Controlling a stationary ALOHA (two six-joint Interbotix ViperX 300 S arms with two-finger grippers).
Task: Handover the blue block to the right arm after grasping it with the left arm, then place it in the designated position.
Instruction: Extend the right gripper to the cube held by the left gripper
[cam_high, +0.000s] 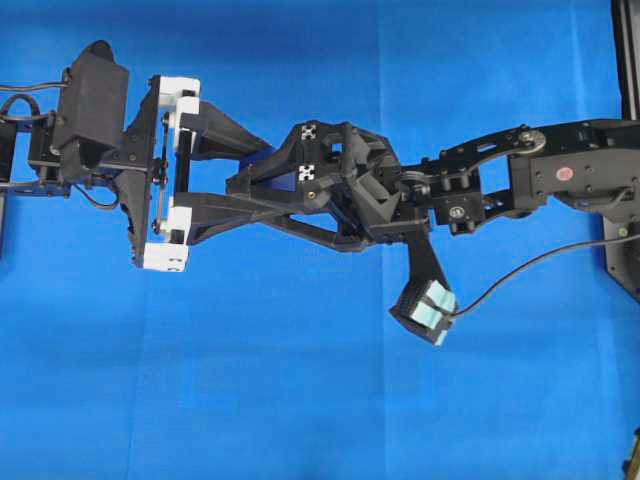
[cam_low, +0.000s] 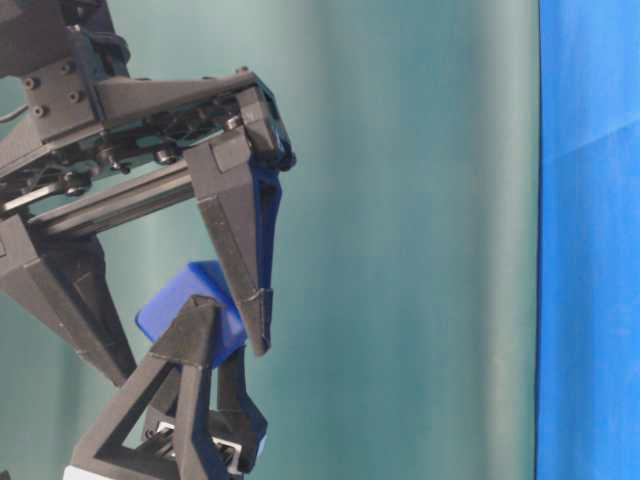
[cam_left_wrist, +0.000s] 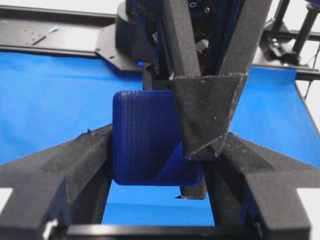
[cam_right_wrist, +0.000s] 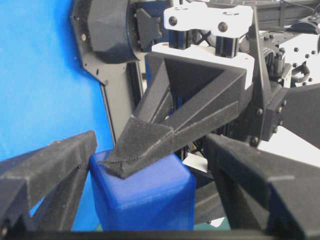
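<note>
Blue block (cam_left_wrist: 145, 135) up in the air over the blue cloth (cam_high: 300, 400) on the desk, not lying on it. Pinched tight between the two pointed fingers of the left claw (cam_high: 262, 172), the one with white brackets (cam_high: 166, 258) at the ends of its rail. Right claw (cam_right_wrist: 150, 170) wide open, not squeezing yet. One black finger (cam_right_wrist: 50, 170) just beside the block on one side, the other finger (cam_right_wrist: 260, 185) a little way off on the other side, so the block sits in the gap between them. Both claws nose to nose in the middle, fingers crossed over each other. Pale teal patches (cam_high: 432, 310) sticking out below the right arm (cam_high: 560, 170). Left arm (cam_high: 85, 110) reaching in from the left side.
</note>
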